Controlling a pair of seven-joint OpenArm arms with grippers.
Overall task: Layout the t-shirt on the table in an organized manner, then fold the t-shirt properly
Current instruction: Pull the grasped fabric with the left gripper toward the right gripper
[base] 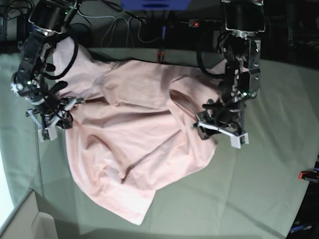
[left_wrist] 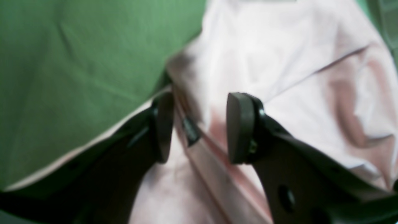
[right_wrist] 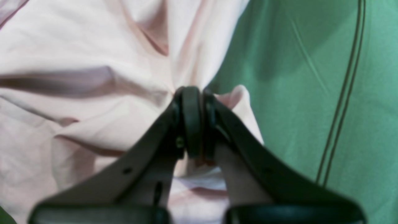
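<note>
**Shirt pinned at one edge, freed at the other**

We see the pale pink t-shirt [base: 134, 144] lying rumpled across the middle of the grey-green tabletop [base: 269, 189], no lettering showing. Our right pincer [right_wrist: 197, 93], at the scene's left, is pressed together on a gathered bit of the shirt's edge; we judge this grip anchors that side so the cloth can be drawn flat. Our left pincer [left_wrist: 199, 127], at the scene's right edge of the shirt, stands spread, with a seam or hem running between its pads but nothing pinched. It looks placed to take a fresh hold there.

The shirt's long axis runs diagonally, from the far left corner down to a loose corner at the near middle. Folds hide which end is the collar, so we cannot tell which way it points.
</note>
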